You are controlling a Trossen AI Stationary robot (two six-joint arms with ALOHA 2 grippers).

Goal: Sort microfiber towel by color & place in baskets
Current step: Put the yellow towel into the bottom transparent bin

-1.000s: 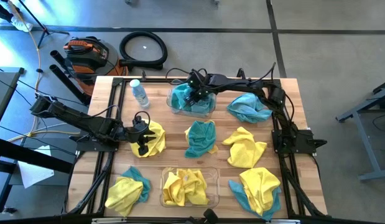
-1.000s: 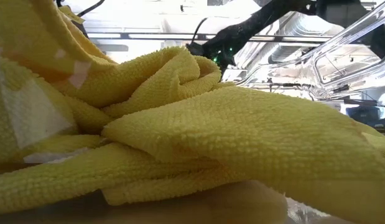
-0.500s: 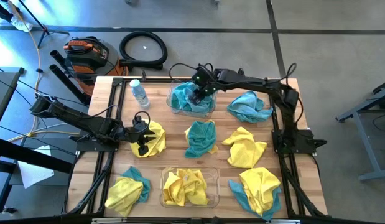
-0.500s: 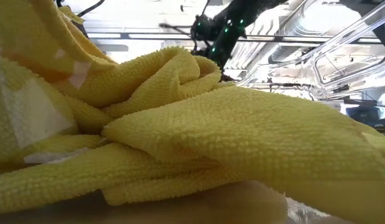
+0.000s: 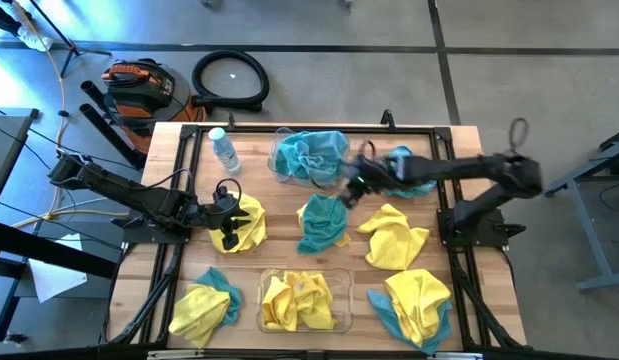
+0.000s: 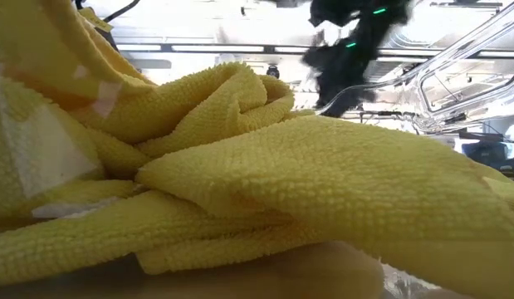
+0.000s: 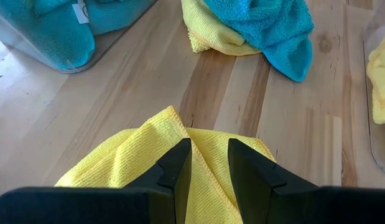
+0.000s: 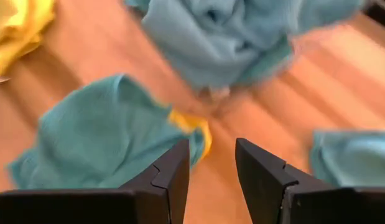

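My right gripper (image 5: 354, 187), jaws apart and empty, hangs between the teal basket (image 5: 281, 168) and the centre teal towel (image 5: 322, 222). Its yellow underlayer could ride along if I pinch deep. My left gripper (image 7: 206, 163) hovers parted over a yellow towel (image 7: 136, 155).

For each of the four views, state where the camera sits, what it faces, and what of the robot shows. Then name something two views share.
High: above the table, looking straight down; both arms show.
Low: at table height, against a yellow towel; a blurred dark arm shows above.
Left wrist: over a yellow towel; left gripper open.
Right wrist: over teal towels; right gripper open, empty.
Shared: the teal-filled basket, also in the left wrist view.
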